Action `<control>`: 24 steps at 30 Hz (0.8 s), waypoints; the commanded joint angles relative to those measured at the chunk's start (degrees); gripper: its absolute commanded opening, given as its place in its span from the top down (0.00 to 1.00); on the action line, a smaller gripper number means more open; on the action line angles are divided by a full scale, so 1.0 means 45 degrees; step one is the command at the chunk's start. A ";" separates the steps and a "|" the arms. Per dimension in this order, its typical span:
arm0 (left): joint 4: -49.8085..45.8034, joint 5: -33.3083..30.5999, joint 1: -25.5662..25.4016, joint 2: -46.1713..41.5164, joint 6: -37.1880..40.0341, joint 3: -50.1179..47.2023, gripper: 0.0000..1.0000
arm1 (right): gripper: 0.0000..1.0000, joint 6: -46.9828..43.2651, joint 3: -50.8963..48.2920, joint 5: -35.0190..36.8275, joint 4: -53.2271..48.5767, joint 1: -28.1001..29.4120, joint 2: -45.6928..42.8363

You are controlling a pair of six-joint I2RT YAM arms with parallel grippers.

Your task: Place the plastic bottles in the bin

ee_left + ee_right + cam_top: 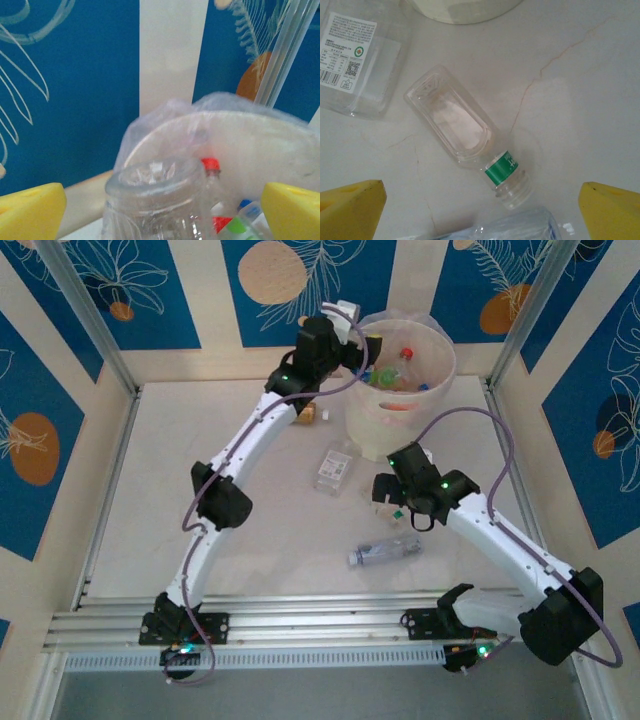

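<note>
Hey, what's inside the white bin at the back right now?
In the bin, a red-capped bottle, a blue cap and a green label show on top. The wall and the upper bottles cover whatever lies deeper.

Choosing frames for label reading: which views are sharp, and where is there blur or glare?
Right wrist: sharp; the green-band bottle and the flattened bottle with its print are crisp, with a soft sheen on the table. Left wrist: the near clear bottle is blurred, the bin hazy. Top external: even light, slightly soft.
</note>
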 commanded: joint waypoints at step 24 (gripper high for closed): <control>0.1469 -0.1902 0.0107 -1.2052 -0.1528 -1.4323 0.00 | 0.01 -0.4653 0.1064 -0.4226 0.1199 -0.1695 0.4973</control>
